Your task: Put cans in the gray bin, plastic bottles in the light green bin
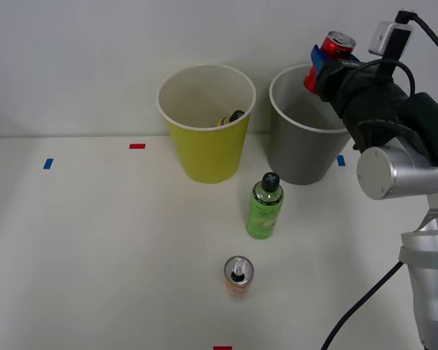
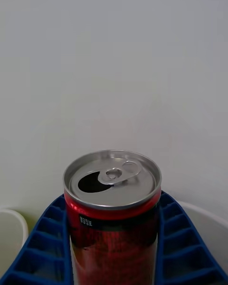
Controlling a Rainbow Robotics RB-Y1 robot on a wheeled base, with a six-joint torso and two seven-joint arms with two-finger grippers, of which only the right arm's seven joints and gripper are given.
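My pincer (image 1: 323, 67) pinches the red can (image 2: 112, 209) above the gray bin's (image 1: 306, 149) rim; its small label print is unreadable. On the worktop (image 1: 95, 255) stand the green bottle (image 1: 264, 208) and the orange can (image 1: 238, 277).

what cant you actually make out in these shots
- Item inside the light green bin: front view, the bin's wall hides all but a dark tip.
- Gray bin floor: front view, hidden by its wall and the right gripper.
- Red can lower body: wrist view, cut off by the edge.
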